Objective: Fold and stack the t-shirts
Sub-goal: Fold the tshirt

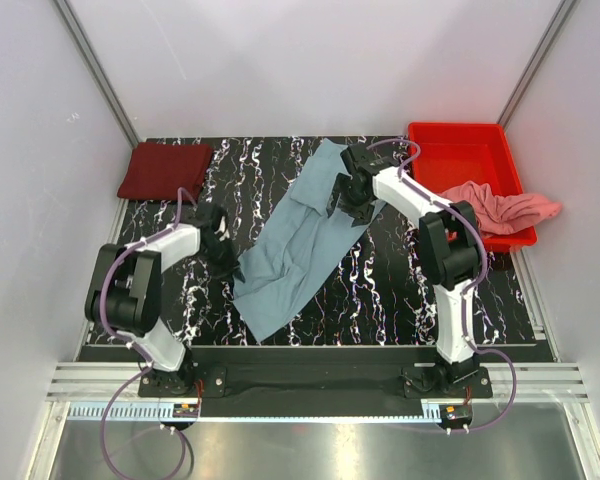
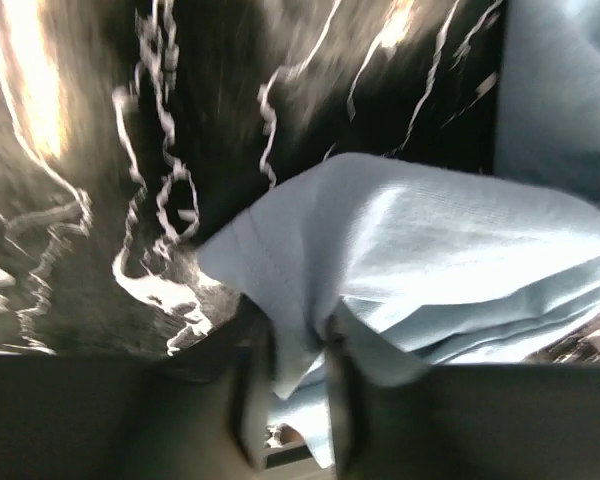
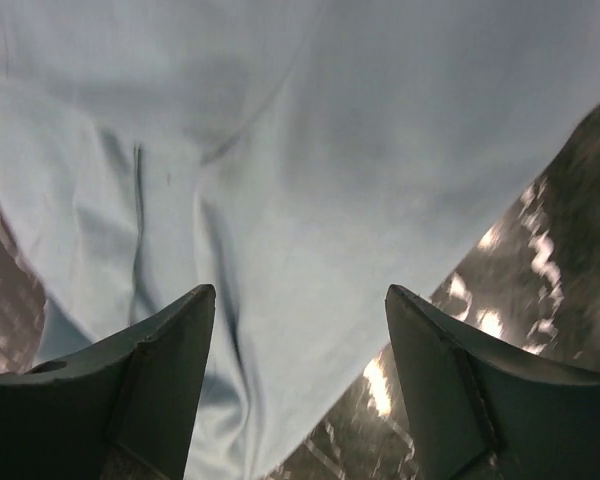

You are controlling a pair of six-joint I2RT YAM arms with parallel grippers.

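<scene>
The grey-blue t-shirt [image 1: 298,240] lies partly folded in a long diagonal strip across the middle of the black marbled table. My left gripper [image 1: 225,262] is shut on its left edge; the left wrist view shows the cloth [image 2: 420,270] pinched between the fingers [image 2: 250,400]. My right gripper [image 1: 346,205] is open and hovers over the shirt's far end; the right wrist view shows the cloth [image 3: 300,170] under the spread fingers [image 3: 170,370]. The maroon t-shirt [image 1: 164,169] lies folded at the far left corner. The salmon pink t-shirt [image 1: 505,212] hangs over the tray's right rim.
A red plastic tray [image 1: 460,150] stands at the far right corner. White booth walls close the table at the back and on both sides. The arms' bases sit on a rail at the near edge.
</scene>
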